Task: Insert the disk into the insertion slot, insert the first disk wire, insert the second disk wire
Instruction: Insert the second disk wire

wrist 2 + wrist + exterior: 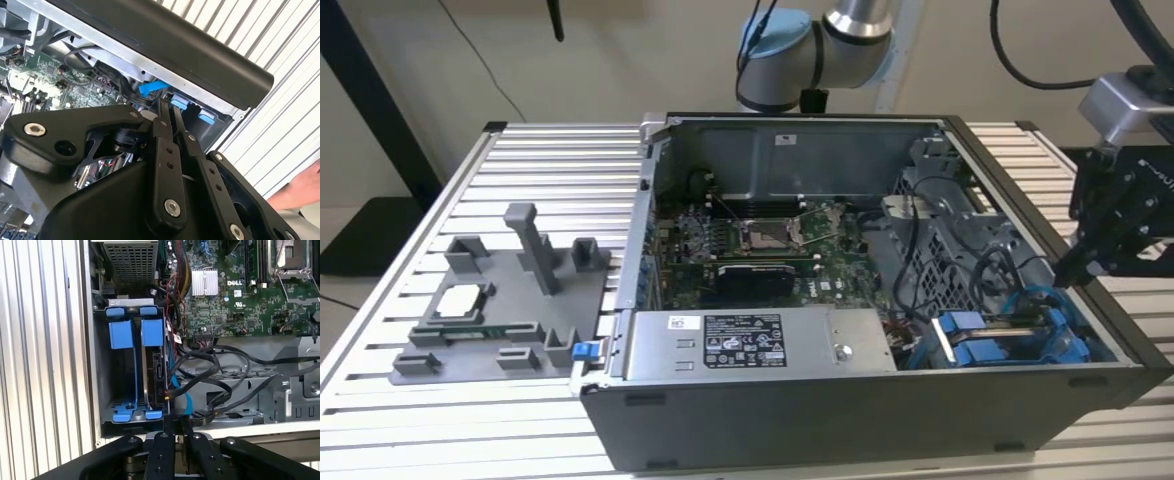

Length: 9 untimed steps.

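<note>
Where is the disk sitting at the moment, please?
In the first wrist view, the disk stands inside the insertion slot, beside a second blue carrier and just beyond the gripper.

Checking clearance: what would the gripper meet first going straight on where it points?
Likely the black gripper meets the connector end of the blue-framed grey disk in the metal drive cage; depth is unclear.

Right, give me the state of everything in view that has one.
Computer case: open, side panel off.
Disk: standing on edge in the slot, in its blue carrier.
Black wires: lying loose beside the disk; cannot tell whether one is plugged in.
Gripper: shut, at the case's edge by the slot.
</note>
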### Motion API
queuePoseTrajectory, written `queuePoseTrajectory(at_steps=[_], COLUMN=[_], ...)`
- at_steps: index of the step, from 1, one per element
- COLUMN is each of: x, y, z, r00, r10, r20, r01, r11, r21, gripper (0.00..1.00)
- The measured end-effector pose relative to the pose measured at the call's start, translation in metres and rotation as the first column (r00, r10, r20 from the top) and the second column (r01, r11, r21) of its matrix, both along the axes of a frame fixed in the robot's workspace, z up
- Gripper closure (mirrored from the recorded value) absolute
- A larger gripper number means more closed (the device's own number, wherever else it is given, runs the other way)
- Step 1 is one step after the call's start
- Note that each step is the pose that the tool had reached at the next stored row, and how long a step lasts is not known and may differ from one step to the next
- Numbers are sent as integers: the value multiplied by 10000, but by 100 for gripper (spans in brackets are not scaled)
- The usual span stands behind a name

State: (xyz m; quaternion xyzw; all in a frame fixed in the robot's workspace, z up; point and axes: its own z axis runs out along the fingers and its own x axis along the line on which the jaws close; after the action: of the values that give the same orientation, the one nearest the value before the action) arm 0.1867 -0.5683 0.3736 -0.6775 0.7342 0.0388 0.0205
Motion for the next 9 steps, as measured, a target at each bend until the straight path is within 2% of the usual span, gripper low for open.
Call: queuePoseTrajectory(at_steps=[9], x=[-89], y=[39], z=[137], r00=[10000], r10=[-8], r20=[57], r01=[8], r11=[10000], r21=[1], gripper=[100])
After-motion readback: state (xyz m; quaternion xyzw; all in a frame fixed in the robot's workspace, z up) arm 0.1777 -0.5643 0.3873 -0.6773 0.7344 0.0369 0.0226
